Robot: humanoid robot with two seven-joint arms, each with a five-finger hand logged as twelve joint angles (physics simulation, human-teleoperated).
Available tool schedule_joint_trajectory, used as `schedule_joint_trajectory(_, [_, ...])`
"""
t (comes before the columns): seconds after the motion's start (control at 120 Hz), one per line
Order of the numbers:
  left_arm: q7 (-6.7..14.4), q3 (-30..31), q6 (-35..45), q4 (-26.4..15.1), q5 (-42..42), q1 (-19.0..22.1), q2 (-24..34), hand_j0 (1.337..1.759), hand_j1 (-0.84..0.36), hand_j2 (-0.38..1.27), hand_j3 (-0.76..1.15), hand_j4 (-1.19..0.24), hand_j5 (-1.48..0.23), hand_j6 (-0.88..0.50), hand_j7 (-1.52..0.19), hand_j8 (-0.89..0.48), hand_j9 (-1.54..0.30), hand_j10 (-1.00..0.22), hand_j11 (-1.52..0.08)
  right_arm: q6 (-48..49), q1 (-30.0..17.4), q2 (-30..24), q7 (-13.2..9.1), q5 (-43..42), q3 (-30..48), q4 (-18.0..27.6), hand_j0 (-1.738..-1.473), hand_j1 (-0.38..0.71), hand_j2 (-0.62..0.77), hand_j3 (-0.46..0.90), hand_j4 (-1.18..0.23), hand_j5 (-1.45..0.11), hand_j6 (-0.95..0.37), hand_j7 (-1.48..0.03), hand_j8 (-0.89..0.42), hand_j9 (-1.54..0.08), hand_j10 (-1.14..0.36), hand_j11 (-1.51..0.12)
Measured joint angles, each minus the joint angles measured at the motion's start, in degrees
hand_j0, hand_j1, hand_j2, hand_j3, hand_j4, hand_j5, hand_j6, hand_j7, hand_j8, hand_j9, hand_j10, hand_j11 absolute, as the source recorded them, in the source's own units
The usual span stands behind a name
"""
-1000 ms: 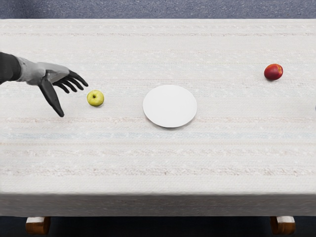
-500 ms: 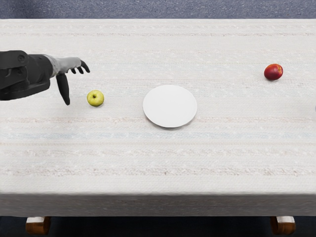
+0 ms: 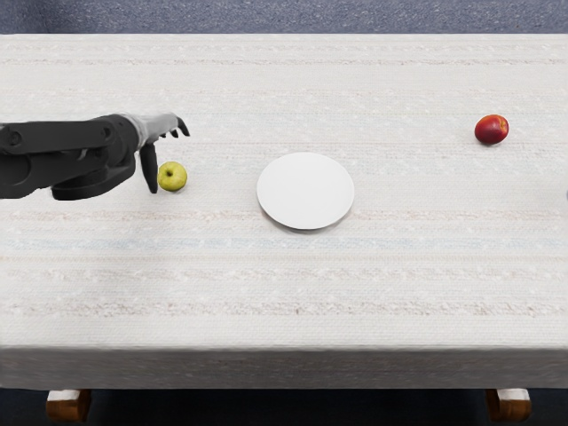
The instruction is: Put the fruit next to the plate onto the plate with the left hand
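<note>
Left hand: We see the left hand (image 3: 153, 135) above the left part of the table (image 3: 284, 293). It holds nothing.
Left arm: The left arm (image 3: 53, 160) is dark grey. It comes in from the left edge and lies low over the table.
Fingers: The fingers (image 3: 180, 127) are spread apart and point to the right.
Thumb: The thumb (image 3: 151, 173) points down toward us. It sits just beside the left side of the green apple (image 3: 172, 177). We cannot tell if the two touch.
Green apple: It is small, round and yellow-green. It lies on the table to the left of the plate (image 3: 305, 191), near it but apart from it. It is not on the plate.
Plate: It is round, white and plain. It lies flat close to the middle of the table, and its top is bare.
Red fruit: A red fruit (image 3: 492, 130) lies far over on the right side of the table. It is well apart from the plate and from the hand.
Table: It is wide and whitish, and it looks like cloth. Faint pale stripes run from side to side. The front edge folds down toward us.
Wooden feet: Two brown wooden feet (image 3: 68, 406) stick out under the front edge, one near each bottom corner.
Room: Behind the far edge of the table we see a strip of dark blue-grey floor (image 3: 284, 13). It is dark under the table too.
</note>
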Motion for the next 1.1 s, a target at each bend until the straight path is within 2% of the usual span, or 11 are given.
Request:
schedule_joint_trajectory(0.25, [-0.19, 0.34, 0.39, 4.13, -0.14, 2.65, -3.38, 1.658, 0.05, 0.05, 0.00, -0.25, -0.32, -0.25, -0.32, -0.25, -0.32, -0.25, -0.32, 0.00, 0.00, 0.00, -0.01, 0.00, 0.00, 0.00, -1.658, -0.31, -0.01, 0.00, -0.03, -0.04, -0.03, -0.04, -0.03, -0.04, -0.03, -0.04])
schedule_joint_trajectory(0.408, [-1.45, 0.36, 0.34, 6.53, -0.16, 3.80, -4.39, 1.658, 0.05, 0.05, 0.00, -0.25, -0.32, -0.25, -0.32, -0.25, -0.32, -0.25, -0.32, 0.00, -0.01, 0.00, 0.00, 0.00, 0.00, 0.00, -1.658, -0.31, -0.01, 0.00, -0.03, -0.04, -0.03, -0.04, -0.03, -0.04, -0.03, -0.04])
schedule_joint_trajectory(0.65, [-1.82, 0.37, 0.34, 9.68, -0.18, 5.98, -6.41, 1.658, 0.03, 0.05, 0.00, -0.27, -0.34, -0.27, -0.34, -0.27, -0.34, -0.27, -0.34, 0.00, -0.02, 0.00, 0.00, 0.00, 0.00, 0.00, -1.658, -0.31, -0.01, 0.00, -0.03, -0.04, -0.03, -0.04, -0.03, -0.04, -0.03, -0.04])
schedule_joint_trajectory(0.917, [-1.95, 0.26, 0.45, 12.23, 0.11, 6.78, -8.36, 1.658, -0.11, 0.08, 0.00, -0.39, -0.50, -0.39, -0.50, -0.39, -0.50, -0.39, -0.50, 0.00, -0.03, 0.00, 0.00, 0.00, 0.00, 0.00, -1.658, -0.31, -0.01, 0.00, -0.03, -0.04, -0.03, -0.04, -0.03, -0.04, -0.03, -0.04])
schedule_joint_trajectory(1.1, [-2.97, 0.20, 1.51, 13.42, 0.37, 7.94, -9.57, 1.658, -0.17, 0.09, 0.00, -0.43, -0.56, -0.44, -0.56, -0.44, -0.56, -0.43, -0.56, 0.00, -0.01, 0.00, 0.00, 0.00, 0.00, 0.00, -1.658, -0.31, -0.01, 0.00, -0.03, -0.04, -0.03, -0.04, -0.03, -0.04, -0.03, -0.04])
